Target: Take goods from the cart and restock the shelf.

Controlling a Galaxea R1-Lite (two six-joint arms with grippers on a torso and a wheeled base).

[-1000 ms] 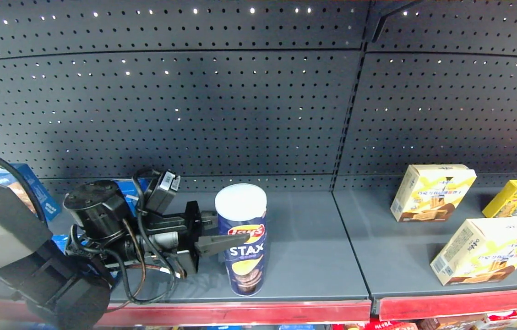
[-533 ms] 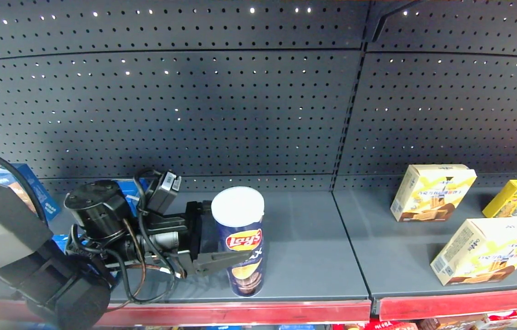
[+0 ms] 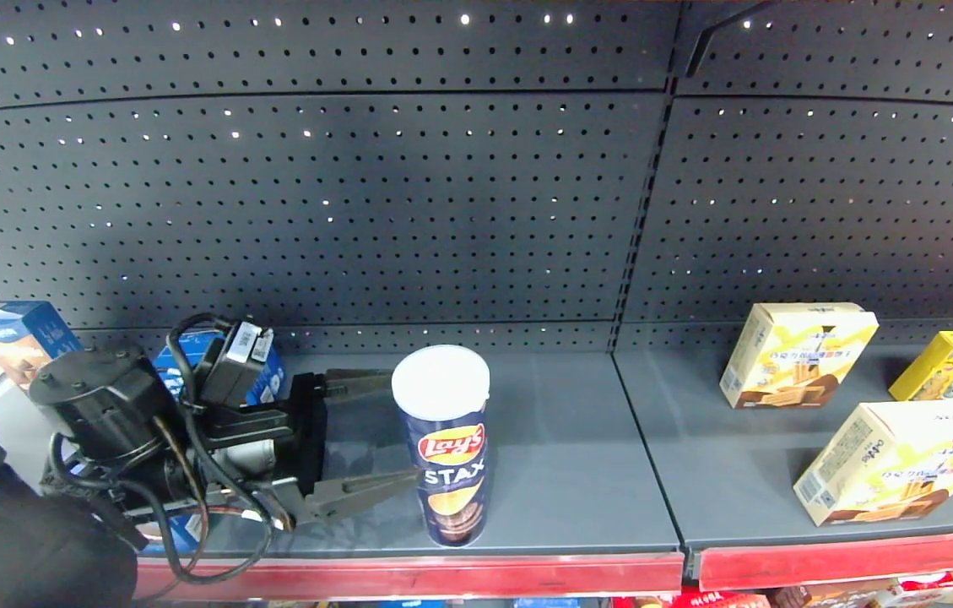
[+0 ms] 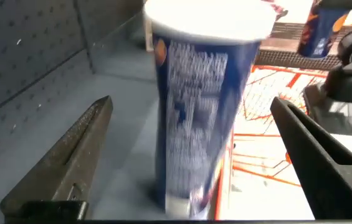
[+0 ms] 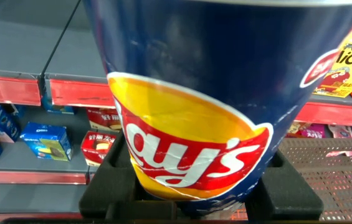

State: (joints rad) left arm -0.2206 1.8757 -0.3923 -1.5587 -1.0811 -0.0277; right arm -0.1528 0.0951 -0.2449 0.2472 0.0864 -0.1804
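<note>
A blue chips can [image 3: 444, 447] with a white lid stands upright on the grey shelf [image 3: 577, 473], near its front edge. My left gripper [image 3: 406, 427] is open just left of the can, one finger behind it and one in front, neither touching. In the left wrist view the can [image 4: 194, 124] stands at the tips of the spread fingers [image 4: 70, 162]. My right gripper [image 5: 191, 190] is shut on a second blue chips can [image 5: 188, 112], held close to the camera. That second can [image 4: 322, 28] also appears far off above the cart [image 4: 269, 137].
Yellow snack boxes [image 3: 793, 355] [image 3: 898, 460] lie on the shelf's right bay. Blue boxes [image 3: 20, 333] stand behind my left arm. A red strip [image 3: 442, 578] edges the shelf front. The pegboard wall [image 3: 358, 211] rises behind. Lower shelves hold blue boxes [image 5: 45, 140].
My left gripper has opened, let go of the chips can and drawn back to the left. The can stays upright on the shelf.
</note>
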